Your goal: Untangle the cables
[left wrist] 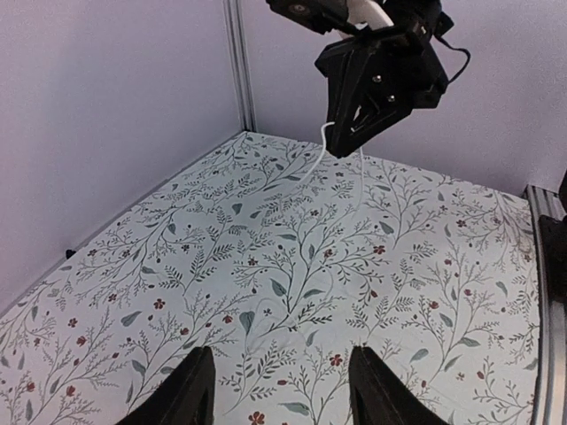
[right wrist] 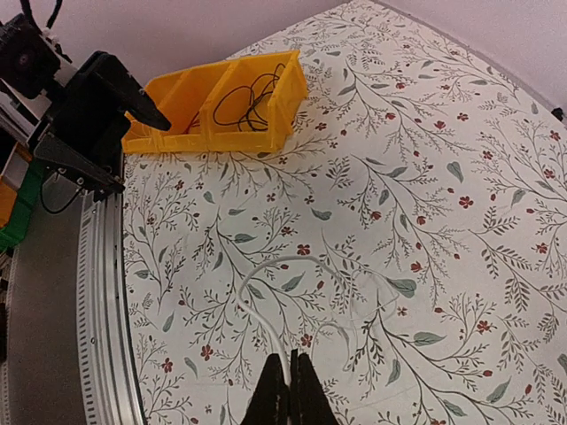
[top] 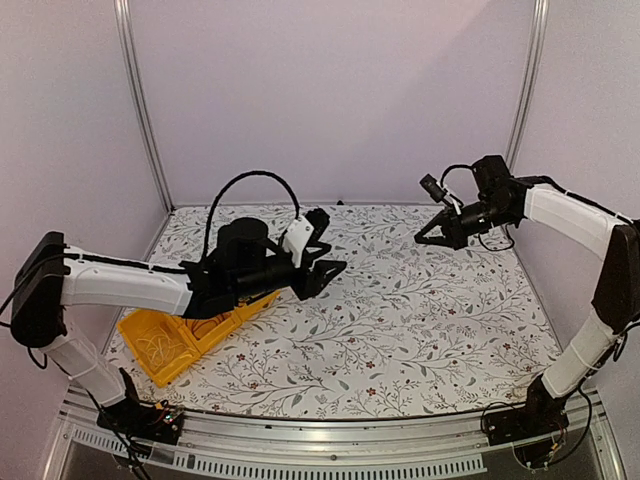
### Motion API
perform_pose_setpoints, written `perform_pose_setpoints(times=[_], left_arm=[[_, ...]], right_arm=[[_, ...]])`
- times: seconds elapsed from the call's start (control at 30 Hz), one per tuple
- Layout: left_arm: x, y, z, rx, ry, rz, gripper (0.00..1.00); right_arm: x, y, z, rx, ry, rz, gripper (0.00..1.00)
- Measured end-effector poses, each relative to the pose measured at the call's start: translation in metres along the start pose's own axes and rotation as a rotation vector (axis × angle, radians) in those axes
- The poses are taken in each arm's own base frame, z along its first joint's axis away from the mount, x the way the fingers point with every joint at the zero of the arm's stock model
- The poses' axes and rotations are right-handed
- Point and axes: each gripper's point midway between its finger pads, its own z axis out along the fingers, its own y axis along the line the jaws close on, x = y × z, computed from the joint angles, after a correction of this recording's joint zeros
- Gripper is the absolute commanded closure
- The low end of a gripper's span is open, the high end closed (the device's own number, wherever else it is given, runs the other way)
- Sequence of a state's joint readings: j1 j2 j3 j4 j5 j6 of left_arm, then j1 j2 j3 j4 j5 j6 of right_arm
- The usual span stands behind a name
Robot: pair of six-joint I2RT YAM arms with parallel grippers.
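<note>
Aloft, right pincer (right wrist: 290, 363), seemingly tight around 1 pale cable (right wrist: 291, 257).

yellow bin (right wrist: 279, 111), white cable (right wrist: 297, 258), black cables (right wrist: 244, 97), white table cover (top: 420, 320) with grey-green leaves and red flowers

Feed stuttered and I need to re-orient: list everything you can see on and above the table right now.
white cable: one, white, dangling from the right end effector above the table
black cables: number unclear, black, coiled inside the yellow bin
yellow bin: one, yellow, near left of the table
table: one, floral cover
left end effector: one, black, open and empty, above the table
right end effector: one, black, shut on the white cable
</note>
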State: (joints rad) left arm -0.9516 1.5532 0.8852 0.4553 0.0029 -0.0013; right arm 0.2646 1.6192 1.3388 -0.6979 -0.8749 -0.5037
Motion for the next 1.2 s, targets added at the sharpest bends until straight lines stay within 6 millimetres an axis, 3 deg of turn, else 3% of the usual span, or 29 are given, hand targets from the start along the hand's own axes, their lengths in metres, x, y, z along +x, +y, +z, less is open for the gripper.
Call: perform_pose_setpoints(times=[0.17,0.33,0.47,0.57,0.8,0.87,1.1,1.2], left_arm=[[-0.005,-0.025,0.022,0.074,-0.028,0.121,0.42],[0.01,-0.065,0.043,0.191,-0.028,0.212,0.41],[0.028,-0.092,0.055,0.282,-0.011,0.232,0.43],[0.033,-0.101,0.064,0.314,-0.012,0.231,0.45],[0.024,-0.11,0.082,0.354,-0.057,0.228,0.51],[0.018,-0.113,0.085,0.365,-0.075,0.224,0.57],[0.015,-0.115,0.096,0.375,-0.082,0.188,1.0],[0.015,-0.112,0.097,0.359,-0.075,0.169,1.0]], right_arm=[[-0.005,0.045,0.002,-0.096,0.012,-0.064,1.0],[-0.01,0.074,-0.004,-0.141,0.007,-0.106,1.0],[-0.016,0.086,-0.014,-0.149,-0.015,-0.128,1.0],[-0.019,0.093,-0.019,-0.154,-0.026,-0.141,1.0],[-0.021,0.099,-0.023,-0.167,-0.035,-0.147,1.0],[-0.021,0.099,-0.023,-0.168,-0.036,-0.147,1.0],[-0.022,0.1,-0.023,-0.17,-0.038,-0.15,0.98],[-0.023,0.101,-0.024,-0.166,-0.046,-0.167,0.68]])
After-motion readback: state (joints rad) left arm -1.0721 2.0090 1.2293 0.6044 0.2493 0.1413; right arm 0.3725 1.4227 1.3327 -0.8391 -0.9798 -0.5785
